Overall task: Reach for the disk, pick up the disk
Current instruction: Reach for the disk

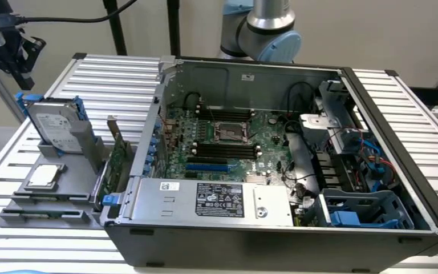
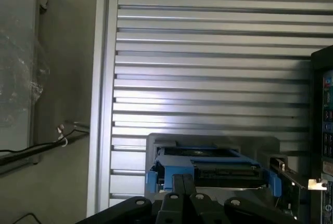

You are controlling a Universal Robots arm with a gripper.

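The tool (image 1: 17, 60) hangs at the exterior view's upper left, its fingers closed together on nothing. Below it and apart, the disk (image 1: 52, 127) leans in a grey holder (image 1: 89, 149) on the slatted surface (image 1: 105, 74), left of the open computer case (image 1: 280, 240).

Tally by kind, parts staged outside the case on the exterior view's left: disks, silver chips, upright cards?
disk: 1
square silver chip: 1
upright green card: 1
Total: 3
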